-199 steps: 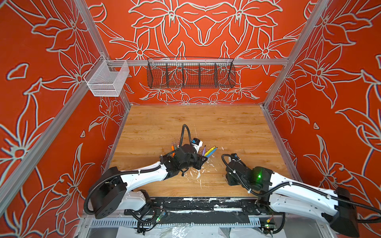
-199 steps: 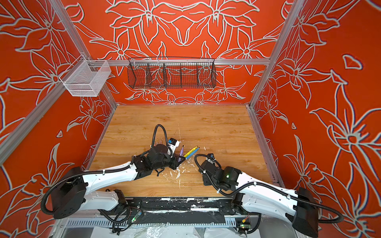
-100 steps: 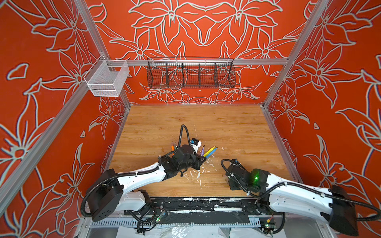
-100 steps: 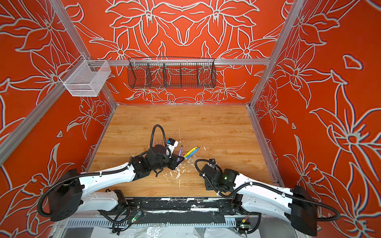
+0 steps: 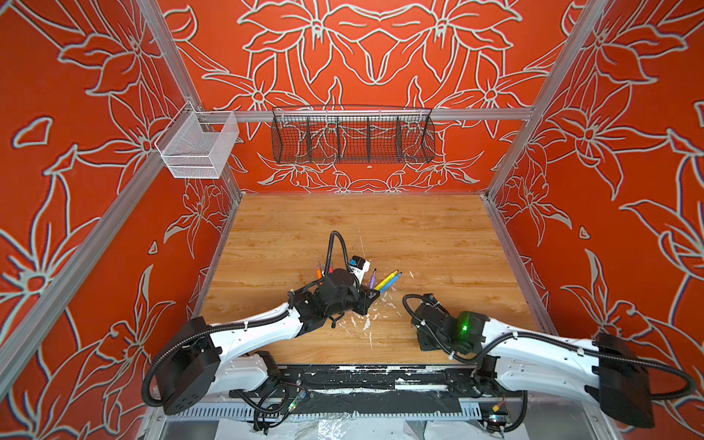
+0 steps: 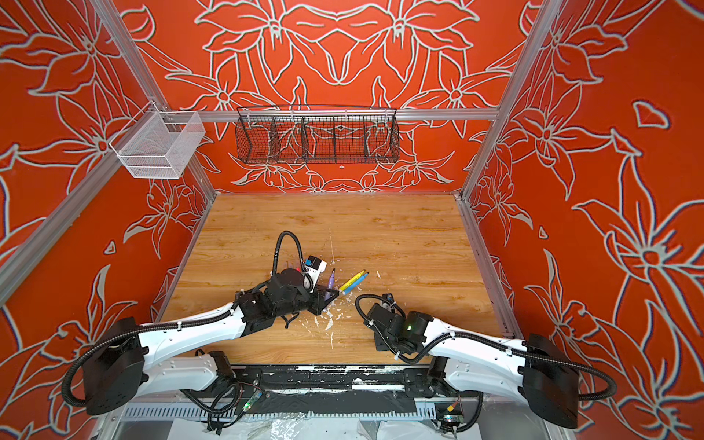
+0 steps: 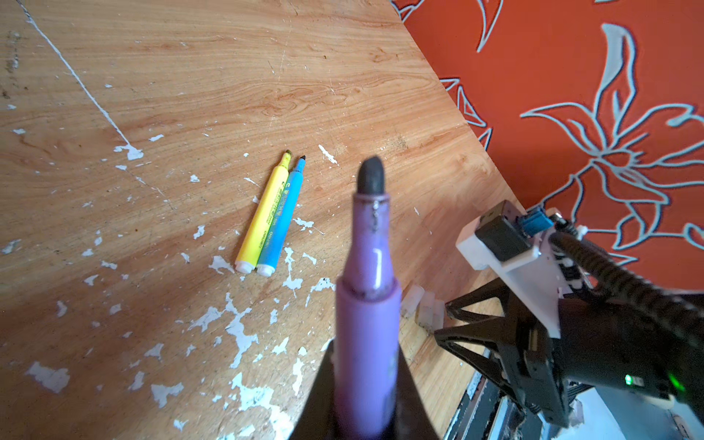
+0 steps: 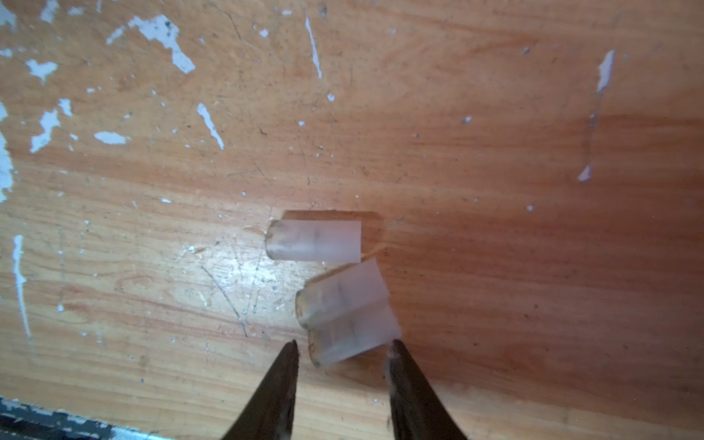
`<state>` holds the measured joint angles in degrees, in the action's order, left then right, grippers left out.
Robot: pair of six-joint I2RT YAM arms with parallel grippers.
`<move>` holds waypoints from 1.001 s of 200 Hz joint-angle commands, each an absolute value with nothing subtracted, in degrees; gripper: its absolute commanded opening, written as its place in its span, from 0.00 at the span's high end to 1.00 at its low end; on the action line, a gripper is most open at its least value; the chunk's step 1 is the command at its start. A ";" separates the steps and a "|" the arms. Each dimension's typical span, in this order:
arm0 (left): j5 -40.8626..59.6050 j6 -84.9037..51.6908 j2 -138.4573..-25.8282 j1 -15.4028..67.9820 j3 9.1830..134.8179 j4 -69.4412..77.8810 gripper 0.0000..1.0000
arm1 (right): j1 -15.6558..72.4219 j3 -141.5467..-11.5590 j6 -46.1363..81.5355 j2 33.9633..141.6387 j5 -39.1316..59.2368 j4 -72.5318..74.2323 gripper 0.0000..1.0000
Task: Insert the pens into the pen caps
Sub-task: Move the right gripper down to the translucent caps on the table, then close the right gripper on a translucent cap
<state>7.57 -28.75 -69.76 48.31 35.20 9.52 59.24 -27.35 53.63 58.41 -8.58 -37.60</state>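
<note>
The wooden surface is flecked with white paint, which makes the clear parts hard to pick out. The yellow pen serves as the marker for everything else.

The left arm reaches in just beside the yellow pen. Its jaws are clenched on the barrel of the purple pen, with the neck and dark felt tip standing free. The right arm sits past the yellow pen's white plug end, toward the robot.

The blue pen lies touching the yellow pen, parallel to it, both uncapped. The orange pen lies beyond the left arm from the yellow pen.

Three pen caps lie near the yellow pen's plug end. The right jaws are released, with one tip on each side of the nearest cap. I cannot tell whether they touch it.

The pens look light, stiff and smooth, and likely to swivel in a pinch, so a mid-barrel hold suits them. The caps look featherlight, slick and thin-walled, apt to skid or squash. I would pinch one gently across the closed half, leaving the mouth open.
</note>
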 commanded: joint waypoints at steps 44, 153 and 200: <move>6.95 -28.68 -66.86 48.16 33.68 9.76 1.00 | 59.68 -26.02 55.93 61.16 -13.04 -38.16 0.65; 7.01 -28.75 -64.03 48.16 32.31 9.41 1.00 | 59.68 -27.15 58.08 64.54 -18.35 -38.99 0.65; 6.94 -28.67 -63.37 48.16 32.03 9.23 1.00 | 59.68 -26.10 58.75 64.70 -18.40 -37.68 0.71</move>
